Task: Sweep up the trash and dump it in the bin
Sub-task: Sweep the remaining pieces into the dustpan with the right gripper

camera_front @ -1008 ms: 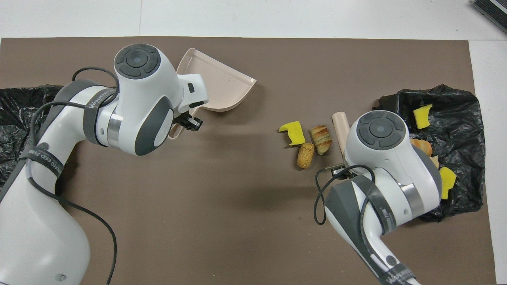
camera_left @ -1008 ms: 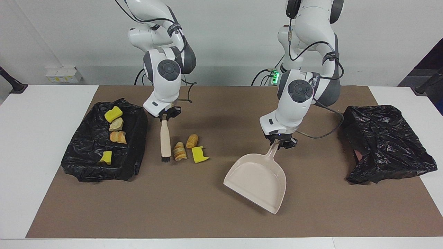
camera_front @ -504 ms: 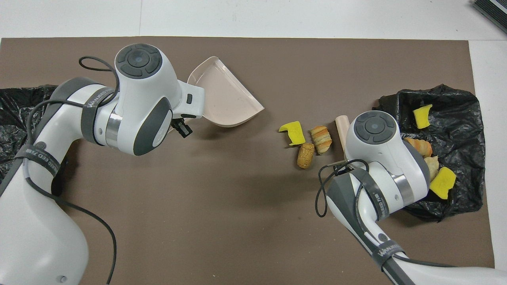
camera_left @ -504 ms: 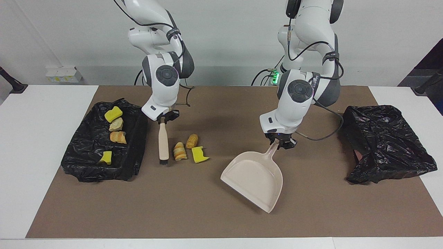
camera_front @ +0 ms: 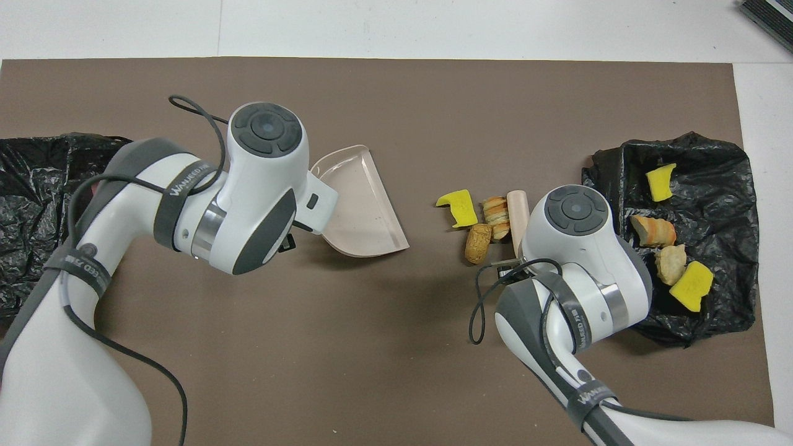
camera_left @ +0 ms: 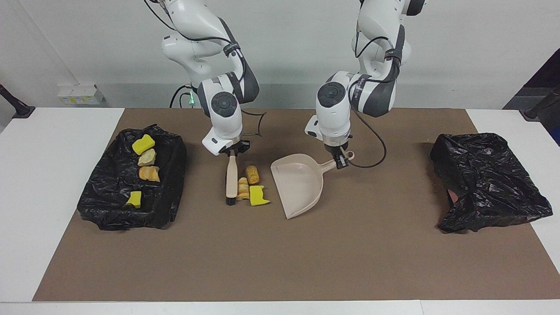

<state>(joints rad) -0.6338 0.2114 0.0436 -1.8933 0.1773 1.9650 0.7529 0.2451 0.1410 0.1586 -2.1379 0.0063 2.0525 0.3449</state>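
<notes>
Bench (camera_left: 280, 271): brown mat on a white top, carrying everything; unchanged.
Empty bag (camera_left: 488, 181): crumpled black plastic bin liner at the left arm's end of the bench, nothing visible in it, not moved.
Loaded bag (camera_left: 131, 188): second black plastic liner at the right arm's end, with four bits of trash lying on it as before: two yellow sponge bits and two tan bread lumps (camera_left: 148, 173).
Dustpan (camera_left: 299, 186): the beige plastic dustpan has swung round and travelled toward the right arm's end in the last second; it now lies just beside the loose pile, its open lip turned toward it, a small gap left between them.
Left gripper (camera_left: 341, 160): jaws clenched on the dustpan's handle end; the arm has carried it in from the middle of the bench.
Brush (camera_left: 230, 180): small wooden-handled brush with dark bristles, now pushed up against the pile on the side away from the dustpan, bristles down on the mat.
Right gripper (camera_left: 233, 151): jaws clenched on the top of the brush handle; it has shifted toward the dustpan along with the brush.
Loose trash (camera_left: 251, 188): a striped bread lump, a tan cork-like lump and a notched yellow sponge bit, nudged closer together and slightly toward the dustpan.
Meaning: pile is bracketed by brush and pan, so the sweep-in looks set to follow; dumping not yet begun.
</notes>
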